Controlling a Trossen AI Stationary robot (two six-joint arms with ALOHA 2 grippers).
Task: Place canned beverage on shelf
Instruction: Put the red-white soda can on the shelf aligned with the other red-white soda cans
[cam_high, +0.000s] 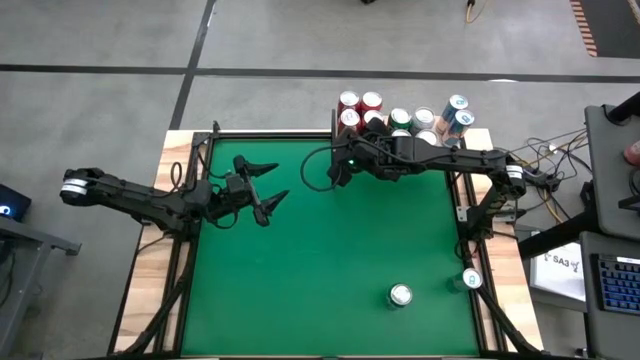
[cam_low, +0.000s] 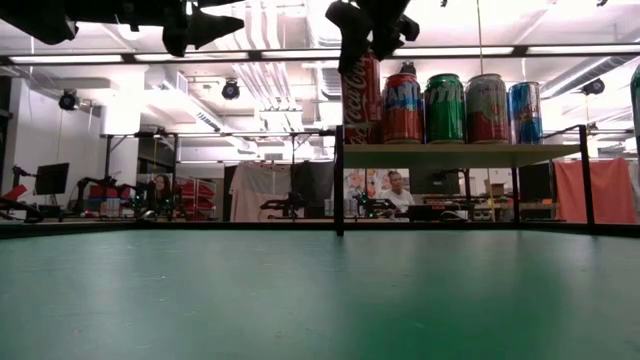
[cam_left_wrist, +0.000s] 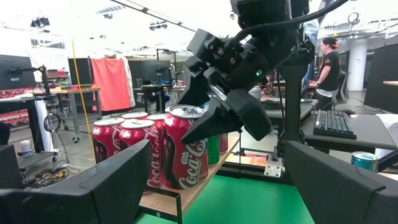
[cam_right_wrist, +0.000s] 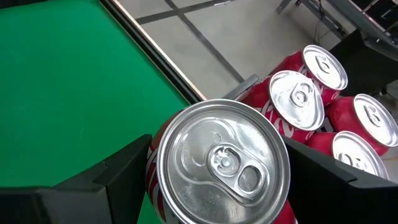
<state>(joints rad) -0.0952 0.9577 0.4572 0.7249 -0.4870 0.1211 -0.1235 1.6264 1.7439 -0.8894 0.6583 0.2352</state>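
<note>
A: What has the right claw (cam_right_wrist: 221, 186) got?
B: A red cola can (cam_right_wrist: 222, 163), upright between its spread fingers, gripped at the near corner of the shelf (cam_low: 460, 155); whether it rests on the board I cannot tell

A: What is beyond that claw?
B: More red, green and blue cans (cam_low: 465, 107) standing in rows on the shelf

A: And the left claw (cam_high: 268, 188)?
B: Wide open, holding nothing, above the green counter (cam_high: 330, 250), well apart from the right one

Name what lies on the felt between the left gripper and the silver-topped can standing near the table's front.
Nothing: in the high view, bare green felt runs from the left gripper to that can.
</note>
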